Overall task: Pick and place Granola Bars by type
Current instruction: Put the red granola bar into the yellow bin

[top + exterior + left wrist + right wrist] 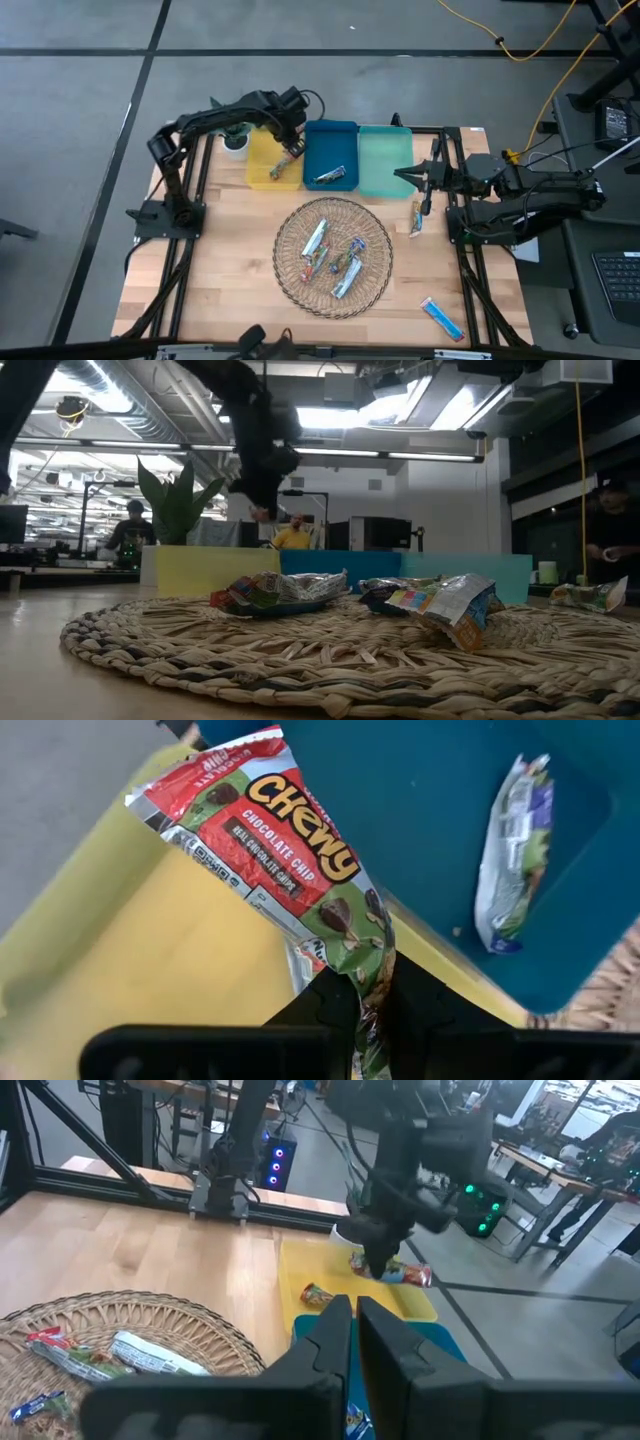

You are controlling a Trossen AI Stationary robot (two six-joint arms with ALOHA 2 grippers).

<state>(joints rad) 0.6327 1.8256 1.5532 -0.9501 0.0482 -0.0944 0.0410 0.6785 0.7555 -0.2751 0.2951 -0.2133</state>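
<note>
My left gripper [292,150] is over the yellow tray [262,150], near its border with the blue tray [330,140], shut on a red-orange granola bar [270,840]. Another red bar [275,172] lies in the yellow tray. A silver bar [331,177] lies in the blue tray. The teal tray [385,160] holds nothing I can see. Several bars [335,258] lie in the round wicker basket [290,270]. A tan-green bar [417,217] and a bright blue bar [441,317] lie on the table. My right gripper [413,176] is shut and empty at the teal tray's right edge. My left gripper pinches one end of the red-orange bar [372,982] between its two fingers. The fingers come from above, pointing down [378,1258]. The rest of the bar sticks out past the fingertips, lifted clear above the yellow tray.
A small potted plant [236,140] stands just left of the yellow tray. Black frame rails run along the table's left and right sides. Bare wood lies left of the basket [220,260]. People show in the room behind in the low view.
</note>
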